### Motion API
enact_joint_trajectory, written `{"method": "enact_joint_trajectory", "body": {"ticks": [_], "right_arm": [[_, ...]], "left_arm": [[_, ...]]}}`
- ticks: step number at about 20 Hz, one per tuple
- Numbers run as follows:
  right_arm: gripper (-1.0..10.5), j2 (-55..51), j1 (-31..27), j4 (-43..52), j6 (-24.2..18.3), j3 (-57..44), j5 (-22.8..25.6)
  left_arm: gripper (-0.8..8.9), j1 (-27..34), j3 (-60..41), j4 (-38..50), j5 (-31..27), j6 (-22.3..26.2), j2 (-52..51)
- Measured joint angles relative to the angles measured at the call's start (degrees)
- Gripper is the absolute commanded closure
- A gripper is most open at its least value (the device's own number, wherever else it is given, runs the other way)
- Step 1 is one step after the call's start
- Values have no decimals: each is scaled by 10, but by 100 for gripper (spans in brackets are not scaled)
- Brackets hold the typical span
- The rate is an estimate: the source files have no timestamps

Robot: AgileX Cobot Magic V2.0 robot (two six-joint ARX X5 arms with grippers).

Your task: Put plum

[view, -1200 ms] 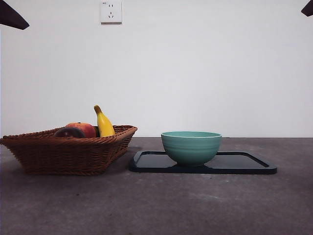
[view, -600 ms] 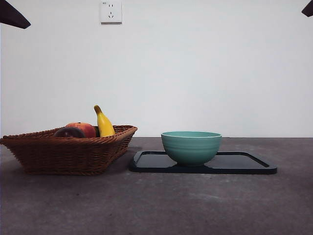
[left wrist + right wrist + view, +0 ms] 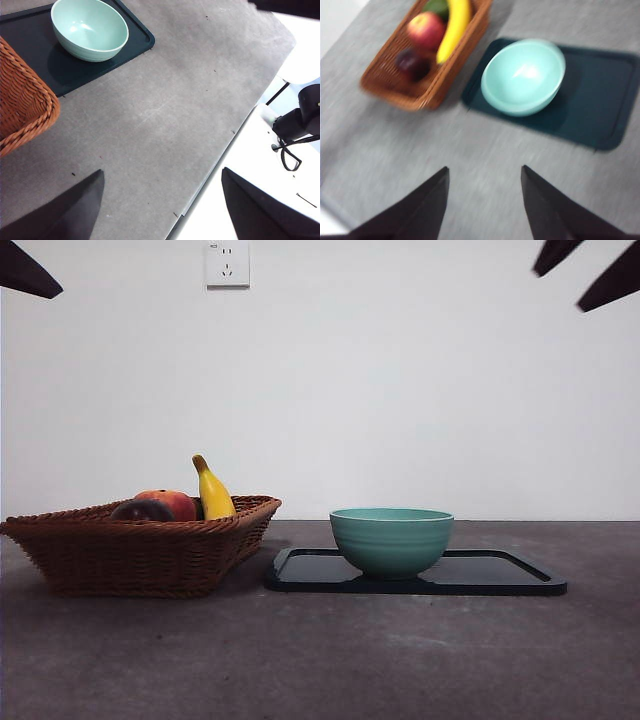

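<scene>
Right gripper: your black two-jawed right gripper hangs high above the grey table with its jaws parted and nothing between them; its wrist view is blurred, so read it as in motion; in the front view it shows only as two dark tips at the top right corner

Left gripper: your black left gripper is spread wide and empty over bare table near the edge, well apart from the fruit; treat it as the waiting arm

Plum: the small round dark maroon plum lies in the woven brown wicker basket, near one corner, just beside the red-orange round fruit; from the front only its top shows above the rim

Neighbours: a long yellow banana leans along the basket's far side, with something green behind it; you have open room above the plum for a downward reach

Likely target: the pale teal ceramic bowl stands empty on the flat black rectangular tray, just beside the basket; that reads as the drop spot, though the task does not name it

Stage: nothing is grasped yet; the approach looks barely begun
</scene>
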Motion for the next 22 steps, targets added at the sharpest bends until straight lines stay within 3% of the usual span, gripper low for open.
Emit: {"method": "enact_joint_trajectory", "body": {"ticks": [11, 22], "right_arm": [[658, 352, -65, 9, -43, 210, 0], [659, 527, -64, 81, -50, 225, -1]], "left_arm": [[441, 0, 0, 0, 0, 0, 0], [441, 0, 0, 5, 0, 2, 0]]}}
